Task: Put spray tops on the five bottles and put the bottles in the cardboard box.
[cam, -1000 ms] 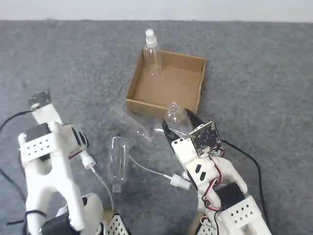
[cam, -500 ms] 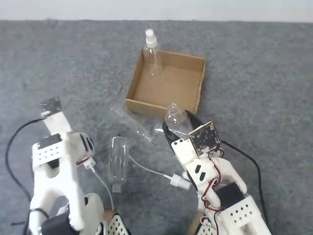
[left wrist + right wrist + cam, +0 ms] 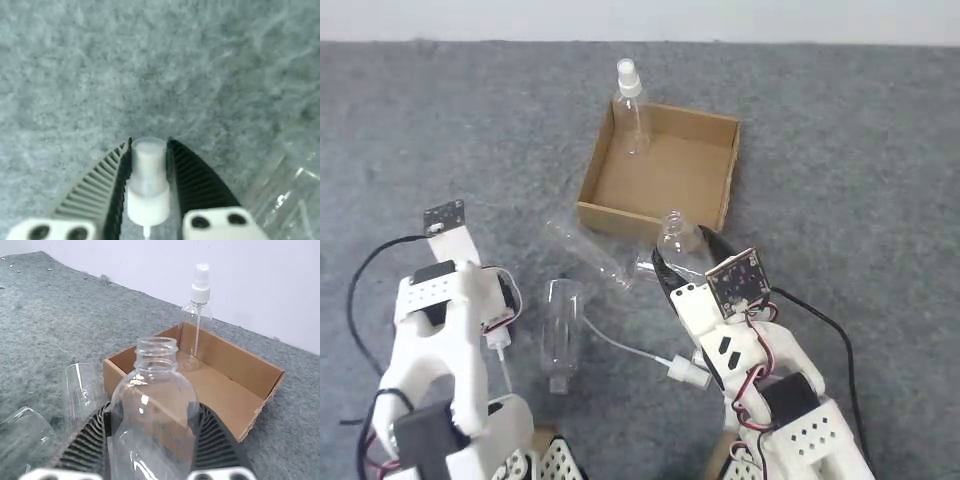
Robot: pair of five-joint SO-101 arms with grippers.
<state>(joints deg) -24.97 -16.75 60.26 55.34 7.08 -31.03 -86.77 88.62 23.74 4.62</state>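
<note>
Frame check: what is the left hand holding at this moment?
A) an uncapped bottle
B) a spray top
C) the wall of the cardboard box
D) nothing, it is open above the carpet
B: in the left wrist view the left hand is closed on a white spray top, while the uncapped bottle sits in the right hand.

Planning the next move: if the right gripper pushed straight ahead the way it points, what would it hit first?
Probably the near wall of the cardboard box, just past the uncapped bottle in its jaws; depth is unclear.
</note>
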